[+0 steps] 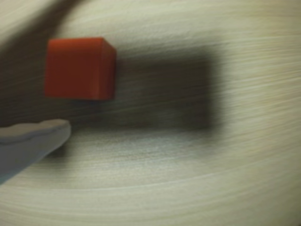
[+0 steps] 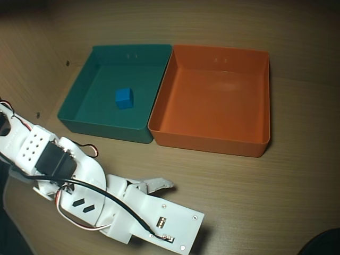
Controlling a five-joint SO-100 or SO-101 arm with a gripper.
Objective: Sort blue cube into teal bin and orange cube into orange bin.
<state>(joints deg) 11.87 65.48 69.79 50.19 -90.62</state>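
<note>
- Two trays sit side by side, touching, on a pale wood-grain table (image 2: 297, 175).
- Near edge: white gripper (image 2: 159, 186), finger spread unclear, beside orange cube (image 1: 80, 68).
- Farther: blue cube (image 2: 124, 98) inside teal bin (image 2: 101, 126); orange bin (image 2: 210, 142) to its right.

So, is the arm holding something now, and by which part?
No, it is holding nothing. The orange cube sits near one of the fingers, with no visible contact.

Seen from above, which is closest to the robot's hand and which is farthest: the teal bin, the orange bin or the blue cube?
From the hand, overhead view:
1. Too close to call: teal bin and orange bin, front walls just above it.
2. Farthest: blue cube, upper left, inside the teal bin.
</note>
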